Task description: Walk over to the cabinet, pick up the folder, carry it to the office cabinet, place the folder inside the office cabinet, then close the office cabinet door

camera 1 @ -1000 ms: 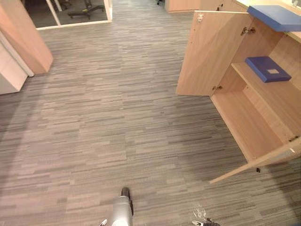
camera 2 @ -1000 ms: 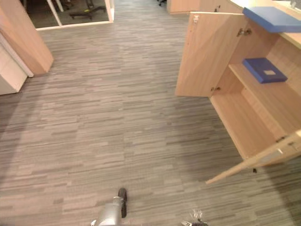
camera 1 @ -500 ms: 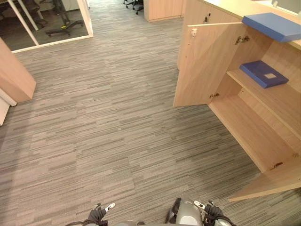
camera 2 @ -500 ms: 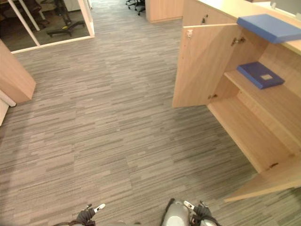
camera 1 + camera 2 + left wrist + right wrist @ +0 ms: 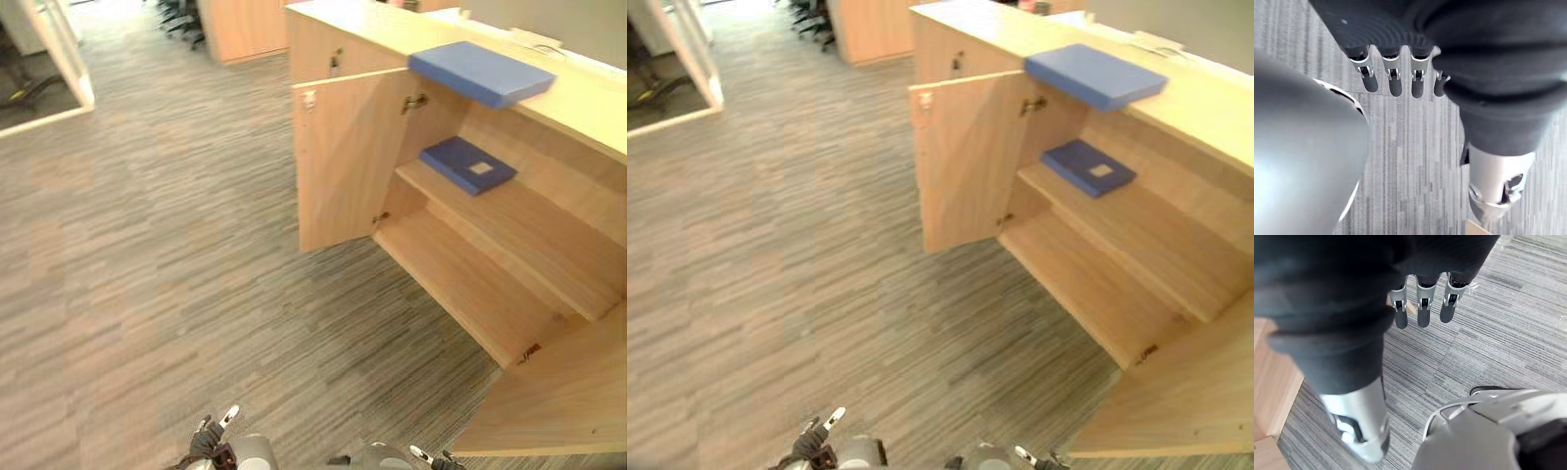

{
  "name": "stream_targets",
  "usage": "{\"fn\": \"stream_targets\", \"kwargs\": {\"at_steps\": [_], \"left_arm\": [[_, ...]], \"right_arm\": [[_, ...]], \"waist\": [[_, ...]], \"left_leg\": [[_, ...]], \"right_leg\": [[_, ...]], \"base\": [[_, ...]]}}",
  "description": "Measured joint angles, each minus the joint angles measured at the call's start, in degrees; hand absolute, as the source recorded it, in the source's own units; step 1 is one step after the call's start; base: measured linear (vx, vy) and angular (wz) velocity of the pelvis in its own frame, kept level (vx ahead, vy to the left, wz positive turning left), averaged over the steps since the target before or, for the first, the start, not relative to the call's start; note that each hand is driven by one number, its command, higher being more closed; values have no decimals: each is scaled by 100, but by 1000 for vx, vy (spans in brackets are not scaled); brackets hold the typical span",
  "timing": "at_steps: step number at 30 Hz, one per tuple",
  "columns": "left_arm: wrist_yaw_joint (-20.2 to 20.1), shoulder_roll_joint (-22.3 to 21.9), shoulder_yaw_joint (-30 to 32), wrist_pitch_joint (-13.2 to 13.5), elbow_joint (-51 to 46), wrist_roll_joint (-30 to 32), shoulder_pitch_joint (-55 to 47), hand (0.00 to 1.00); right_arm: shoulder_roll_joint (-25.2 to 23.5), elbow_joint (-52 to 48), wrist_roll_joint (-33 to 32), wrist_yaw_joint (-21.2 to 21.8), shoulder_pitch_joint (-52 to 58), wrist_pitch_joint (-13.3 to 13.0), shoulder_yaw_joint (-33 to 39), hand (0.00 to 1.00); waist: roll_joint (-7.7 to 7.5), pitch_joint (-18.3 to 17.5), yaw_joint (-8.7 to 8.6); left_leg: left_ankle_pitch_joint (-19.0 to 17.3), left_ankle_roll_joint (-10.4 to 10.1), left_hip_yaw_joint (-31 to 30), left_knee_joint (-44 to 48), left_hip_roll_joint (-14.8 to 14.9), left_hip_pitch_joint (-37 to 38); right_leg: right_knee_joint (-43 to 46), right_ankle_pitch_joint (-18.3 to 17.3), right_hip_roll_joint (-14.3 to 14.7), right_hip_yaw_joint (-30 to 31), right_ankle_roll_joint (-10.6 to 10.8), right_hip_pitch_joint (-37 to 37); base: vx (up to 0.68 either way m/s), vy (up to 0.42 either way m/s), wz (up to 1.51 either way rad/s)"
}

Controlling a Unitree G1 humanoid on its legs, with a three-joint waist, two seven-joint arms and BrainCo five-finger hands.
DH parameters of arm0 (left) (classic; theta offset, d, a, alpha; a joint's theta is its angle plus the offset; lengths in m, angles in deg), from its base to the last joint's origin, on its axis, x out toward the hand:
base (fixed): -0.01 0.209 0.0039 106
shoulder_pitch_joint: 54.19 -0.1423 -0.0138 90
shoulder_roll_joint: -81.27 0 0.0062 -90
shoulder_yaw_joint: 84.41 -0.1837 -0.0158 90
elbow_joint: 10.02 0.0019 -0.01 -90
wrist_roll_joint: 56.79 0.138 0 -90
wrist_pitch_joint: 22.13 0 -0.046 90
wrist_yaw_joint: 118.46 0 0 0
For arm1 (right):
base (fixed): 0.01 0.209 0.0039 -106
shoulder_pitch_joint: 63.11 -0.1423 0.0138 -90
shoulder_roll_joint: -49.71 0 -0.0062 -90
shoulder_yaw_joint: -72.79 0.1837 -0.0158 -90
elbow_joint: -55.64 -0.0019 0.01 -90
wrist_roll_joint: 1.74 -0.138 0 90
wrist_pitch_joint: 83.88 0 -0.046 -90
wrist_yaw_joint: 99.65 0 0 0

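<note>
Looking down on grey striped carpet running the length of an office floor, with a glass partition at the far left and office chairs at the far end. Facing, on the right, a light-wood office cabinet with both leaves swung out: far door standing out toward the room, near door jutting in at the lower right. Finding a blue folder lying flat on the cabinet's top, at its front edge. Finding also a darker blue folder lying flat on the upper shelf inside, just below the first and close behind the far door.

Hanging the left hand low over the carpet, fingers straight and slightly spread, thumb out to the side, grasping nothing. Hanging the right hand low over the carpet likewise, fingers straight and side by side, grasping nothing. Showing both hands at the bottom edge of the head views, well apart from the two folders, which are lying up and to the right, touched by neither hand.
</note>
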Motion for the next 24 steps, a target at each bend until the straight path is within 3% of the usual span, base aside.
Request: {"fn": "stream_targets", "kwargs": {"at_steps": [2,3,5,6,7,8,9,10,11,12,13,14,15,16,18,19,20,22,24], "left_arm": [[58,-21,72,31,-71,-161,-25,0],[131,-41,71,74,-102,-294,-33,0],[206,-78,73,123,-106,-442,-22,0],[260,-71,53,144,-101,-529,-37,0],[296,-70,31,173,-88,-578,-65,0],[340,-80,0,202,-60,-641,-110,0],[356,-43,-22,232,13,-686,-101,0],[363,-9,-18,253,124,-774,-102,0],[391,123,-23,264,219,-818,-94,0],[396,166,-29,267,283,-848,-89,0],[411,204,-25,271,329,-936,-93,0],[419,229,-38,270,380,-1042,-107,0],[415,240,-57,264,418,-1053,-136,0],[413,267,-66,243,429,-1041,-214,0],[403,305,-96,240,434,-889,-310,0],[390,364,-103,239,430,-716,-295,0],[387,393,-150,238,432,-674,-304,0],[352,348,-213,236,478,-656,-235,0],[307,277,-146,210,569,-766,-140,0]], "right_arm": [[4,10,-4,-21,-15,6,-27,0],[2,10,-15,-30,-73,-7,-92,0],[21,8,-19,-49,-134,-56,-228,0],[24,11,-19,-66,-151,-88,-249,0],[52,83,-14,-67,-156,-103,-277,0],[103,235,-12,-68,-157,-114,-275,0],[110,351,2,-67,-146,-105,-270,0],[105,478,7,-64,-128,-92,-194,0],[24,555,19,-40,-132,-64,-153,0],[8,574,34,-19,-135,-59,-139,0],[-4,579,57,15,-151,-55,20,0],[1,560,63,46,-150,-50,172,0],[7,542,7,76,-139,-61,282,0],[33,447,1,80,-141,-66,282,0],[112,437,9,100,-112,-77,270,0],[99,450,10,108,-111,-93,228,0],[80,450,29,126,-139,-105,186,0],[46,452,29,136,-161,-101,155,0],[-24,371,4,125,-139,-104,38,0]], "waist": [[-31,11,27],[-71,6,64],[-85,5,100],[-91,-20,114],[-99,-60,123],[-81,-152,153],[-142,-198,175],[-206,-321,205],[-425,-473,215],[-481,-519,214],[-546,-548,226],[-603,-497,193],[-581,-475,139],[-490,-410,18],[-292,-373,-49],[-280,-372,-43],[-274,-321,-30],[-274,-263,-21],[-283,-147,-23]], "left_leg": [[-44,61,-402,-1194,-177,-252],[33,-61,-850,-2210,-228,-315],[146,-148,-1322,-2973,-225,-328],[310,-152,-1787,-3539,-242,-310],[421,-168,-2094,-3783,-283,-318],[558,-340,-2298,-3922,-378,-312],[1089,-727,-2237,-3760,-558,-267],[1264,-900,-2103,-3566,-740,-248],[1063,-649,-1771,-3452,-1054,-185],[1001,-548,-1630,-3454,-1177,-113],[907,-338,-1317,-3565,-1429,125],[908,-76,-984,-3881,-1730,568],[926,70,-839,-4056,-1843,795],[933,198,-689,-4323,-1938,1215],[964,301,-550,-4760,-1890,1748],[936,382,-415,-4936,-1849,1923],[913,419,-289,-5032,-1792,2000],[859,505,-116,-5164,-1733,2075],[815,506,30,-5329,-1699,2257]], "right_leg": [[-140,-1,-86,478,185,231],[-154,-44,-208,865,357,321],[-118,-124,-316,1183,532,338],[-66,-242,-449,1446,749,348],[5,-349,-584,1630,937,353],[57,-454,-786,1854,1161,373],[2,-466,-1008,1980,1347,479],[50,-386,-1239,2135,1494,484],[356,-82,-1673,2246,1563,258],[624,95,-1863,2292,1461,96],[1383,555,-2256,2380,910,-349],[2198,1195,-2783,2281,51,-808],[2560,1474,-3041,2113,-423,-940],[3201,1484,-3308,1710,-497,-1087],[3523,1204,-3089,1089,-50,-1177],[3488,954,-2816,776,357,-1325],[3219,778,-2455,530,578,-1406],[2581,587,-1969,136,736,-1524],[2076,535,-1682,-254,789,-1554]], "base": [[380,239,-127],[316,275,-129],[252,318,-110],[273,419,-98],[360,586,-107],[385,612,-86],[419,649,-87],[434,659,-79],[335,501,-70],[401,611,-74],[372,591,-78],[418,683,-74],[363,622,-57],[289,556,-45],[165,377,-52],[131,247,-61],[124,199,-63],[141,110,-60],[165,69,-51]]}}
